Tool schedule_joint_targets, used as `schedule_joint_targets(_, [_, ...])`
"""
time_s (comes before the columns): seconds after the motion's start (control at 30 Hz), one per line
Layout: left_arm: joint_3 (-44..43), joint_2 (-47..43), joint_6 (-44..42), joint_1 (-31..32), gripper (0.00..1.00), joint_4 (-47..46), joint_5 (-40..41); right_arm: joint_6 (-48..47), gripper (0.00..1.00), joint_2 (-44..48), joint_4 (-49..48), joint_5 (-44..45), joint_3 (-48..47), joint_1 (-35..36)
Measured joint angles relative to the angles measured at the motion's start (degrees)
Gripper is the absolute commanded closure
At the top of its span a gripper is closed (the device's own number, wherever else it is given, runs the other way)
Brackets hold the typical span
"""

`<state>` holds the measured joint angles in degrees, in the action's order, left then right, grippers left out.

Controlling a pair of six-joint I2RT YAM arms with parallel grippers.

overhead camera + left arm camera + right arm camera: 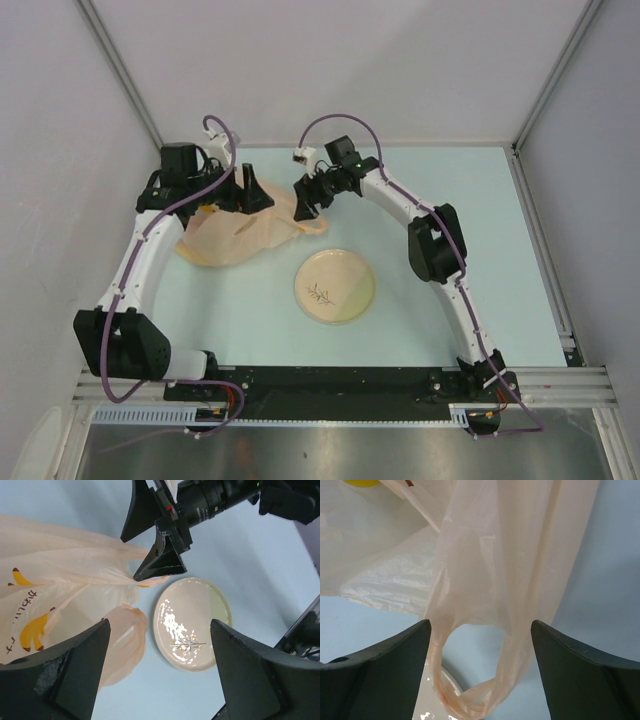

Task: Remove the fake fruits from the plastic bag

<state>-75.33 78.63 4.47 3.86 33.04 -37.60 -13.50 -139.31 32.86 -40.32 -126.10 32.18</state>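
The plate (335,286), cream with a leaf sprig drawn on it, lies nearest on the counter (470,210). At its 10 o'clock, just beside it, the pale peach bag (235,238) lies crumpled and slack. The left wrist view shows yellow bananas printed on it and a vertical line of dark brown Japanese characters, too creased to read in full. The fruits cannot be made out through the film. A yellow patch (362,482) shows at the top edge of the right wrist view, and I cannot tell whether it is print or fruit.

At the bag's 12 o'clock edge, the left gripper (160,625) hangs over it with its fingers spread wide, holding nothing. At the bag's 2 o'clock corner, the right gripper (481,622) is also spread wide. A handle loop (470,680) hangs loose between its fingers, ungripped.
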Motion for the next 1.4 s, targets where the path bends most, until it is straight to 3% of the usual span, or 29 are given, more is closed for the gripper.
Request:
schedule_joint_targets(0.13, [0.2,-0.1,-7.3,0.0,0.13,3.1,0.9,0.0,0.13,0.0,0.3,-1.9,1.0,0.3])
schedule_joint_targets(0.17, [0.5,-0.2,-8.7,0.0,0.14,3.5,1.7,0.0,0.08,0.0,0.4,-2.2,1.2,0.3])
schedule_joint_targets(0.3, [2.4,-0.3,-13.4,0.0,0.16,3.8,4.8,-0.2,0.04,0.3,0.9,-3.0,2.2,0.4])
schedule_joint_targets(0.43, [3.5,-0.3,-15.6,0.2,0.23,3.8,6.4,-1.0,0.03,1.9,1.2,-2.3,3.2,0.5])
schedule_joint_targets(0.53, [4.6,-0.3,-16.3,0.7,0.35,2.7,7.5,-2.2,0.04,5.2,0.1,-0.9,6.3,0.7])
schedule_joint_targets(0.67, [5.2,0.1,-16.7,1.1,0.63,1.0,7.9,-4.2,0.10,9.9,-1.4,0.6,10.8,1.9])
schedule_joint_targets(0.73, [5.3,0.5,-16.8,1.3,0.69,0.2,8.0,-4.7,0.12,11.1,-2.2,2.0,12.3,3.0])
schedule_joint_targets(0.8, [5.3,1.0,-16.9,1.5,0.82,-0.3,8.0,-5.1,0.12,11.5,-3.2,4.0,14.1,4.4])
schedule_joint_targets(0.83, [5.3,1.4,-17.0,1.6,0.98,-0.6,7.9,-5.2,0.14,11.6,-3.8,5.0,15.0,4.9])
schedule_joint_targets(0.87, [5.3,1.9,-17.0,1.6,1.00,-0.8,7.9,-5.2,0.16,11.6,-4.8,6.5,16.5,5.4])
schedule_joint_targets(0.9, [5.3,2.2,-16.7,1.7,1.00,-0.8,7.9,-5.2,0.17,11.5,-5.0,7.5,17.6,5.8])
schedule_joint_targets(1.0, [5.3,3.0,-17.2,2.0,1.00,-0.8,7.9,-5.0,0.33,11.4,-5.7,11.5,20.2,6.8])
schedule_joint_targets(1.03, [5.3,3.1,-17.4,2.0,1.00,-0.8,7.9,-4.5,0.44,11.3,-5.9,12.9,20.4,6.8])
schedule_joint_targets(1.1, [5.3,3.1,-17.7,2.1,1.00,-0.7,7.9,-3.8,0.53,11.2,-7.4,15.1,20.4,6.4])
schedule_joint_targets(1.13, [5.3,3.1,-17.9,2.1,1.00,-0.7,7.9,-3.5,0.63,11.2,-8.2,15.8,20.4,6.2])
schedule_joint_targets(1.17, [5.2,3.1,-18.0,2.1,0.96,-0.5,8.0,-3.1,0.69,11.2,-8.6,16.2,20.2,5.9])
schedule_joint_targets(1.2, [4.9,3.1,-18.0,2.1,0.84,0.3,8.0,-3.0,0.73,11.2,-8.9,16.5,20.0,5.6])
schedule_joint_targets(1.23, [4.4,3.2,-18.0,2.1,0.60,1.4,8.0,-2.5,0.81,11.2,-9.0,16.6,19.8,5.4])
schedule_joint_targets(1.33, [2.0,3.6,-16.7,2.1,0.36,5.0,6.8,-1.2,1.00,11.2,-9.0,15.6,18.7,4.6])
schedule_joint_targets(1.4, [1.4,3.2,-15.8,2.1,0.27,6.3,4.7,-0.7,1.00,11.2,-9.2,14.6,18.2,4.1])
